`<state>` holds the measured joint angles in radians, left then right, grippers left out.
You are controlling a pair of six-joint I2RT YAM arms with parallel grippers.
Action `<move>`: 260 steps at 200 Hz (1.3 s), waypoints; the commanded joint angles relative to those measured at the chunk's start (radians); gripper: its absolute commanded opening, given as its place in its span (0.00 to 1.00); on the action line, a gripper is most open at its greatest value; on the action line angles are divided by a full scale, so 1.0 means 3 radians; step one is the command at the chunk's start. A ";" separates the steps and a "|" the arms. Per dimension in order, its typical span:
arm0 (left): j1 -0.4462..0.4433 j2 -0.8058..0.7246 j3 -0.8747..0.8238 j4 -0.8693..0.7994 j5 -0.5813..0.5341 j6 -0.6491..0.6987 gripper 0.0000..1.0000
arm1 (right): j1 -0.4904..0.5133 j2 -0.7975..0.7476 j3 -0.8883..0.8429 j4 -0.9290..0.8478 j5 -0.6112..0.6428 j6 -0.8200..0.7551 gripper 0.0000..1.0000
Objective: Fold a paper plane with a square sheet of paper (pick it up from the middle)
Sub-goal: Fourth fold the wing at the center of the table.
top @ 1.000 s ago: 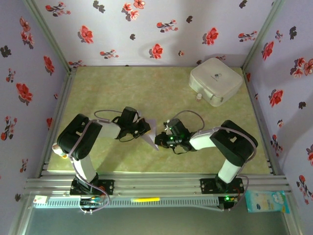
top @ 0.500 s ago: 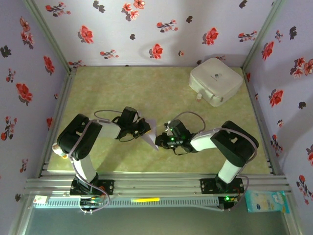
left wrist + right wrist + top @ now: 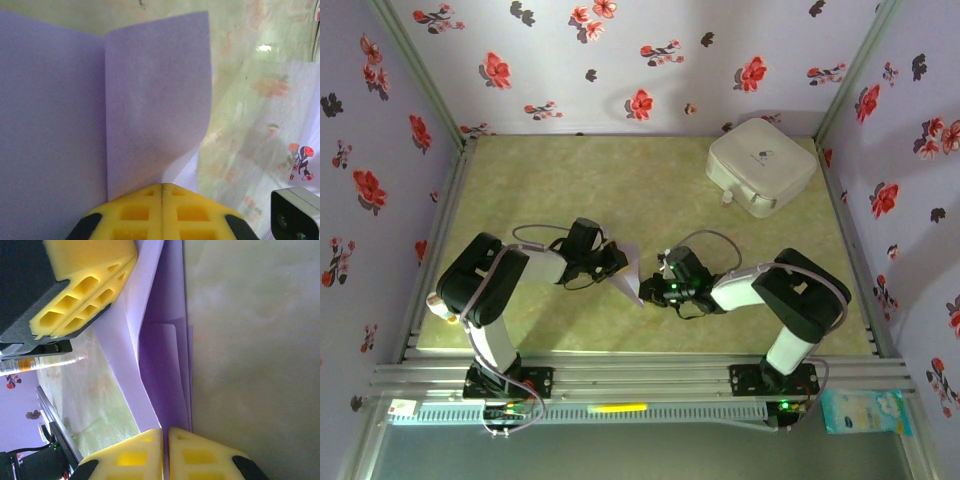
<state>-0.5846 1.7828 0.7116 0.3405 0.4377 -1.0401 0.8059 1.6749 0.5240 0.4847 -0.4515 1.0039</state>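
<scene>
In the top view the two arms meet just below the centre of the green desk (image 3: 570,180). The lavender sheet (image 3: 629,268) stands up between them, lifted off the desk and partly folded. The left hand (image 3: 616,262) reaches it from the left and the right hand (image 3: 647,292) from the lower right.

In the left wrist view the left hand's yellow fingers (image 3: 140,210) sit at the bottom centre of the frame. They are pressed flat together and pinch the lower edge of the sheet. The paper rises from them across the left and middle of the frame. A sharp vertical crease divides it into two panels, and the right panel curves towards its lower edge.

In the right wrist view the right hand's yellow fingers (image 3: 200,455) are at the bottom of the frame. Only a narrow gap shows between them, and they are slightly open around the near end of the sheet. Layered folds of paper run from there up the middle of the frame. The left hand's fingers grip the far part of the sheet in the upper left.

A white rounded box (image 3: 762,165) lies in the upper right of the desk, well apart from both hands. Floral wallpaper (image 3: 620,60) lines the walls around the desk.
</scene>
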 commanded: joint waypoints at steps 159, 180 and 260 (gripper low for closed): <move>-0.0020 0.0055 -0.0070 -0.0128 -0.0156 -0.0018 0.00 | 0.0103 -0.0266 -0.0211 -0.0483 -0.0105 -0.0012 0.08; -0.0021 0.0060 -0.0075 -0.0128 -0.0150 -0.0015 0.00 | 0.0102 -0.0218 -0.0207 -0.0442 -0.0120 -0.0002 0.08; -0.0020 0.0065 -0.0084 -0.0114 -0.0152 -0.0028 0.00 | 0.0156 -0.0208 -0.0089 -0.0840 -0.0108 -0.0148 0.07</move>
<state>-0.5873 1.7828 0.7116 0.3408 0.4377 -1.0409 0.8299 1.6108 0.4908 0.3908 -0.4683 0.9958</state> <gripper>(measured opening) 0.047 0.072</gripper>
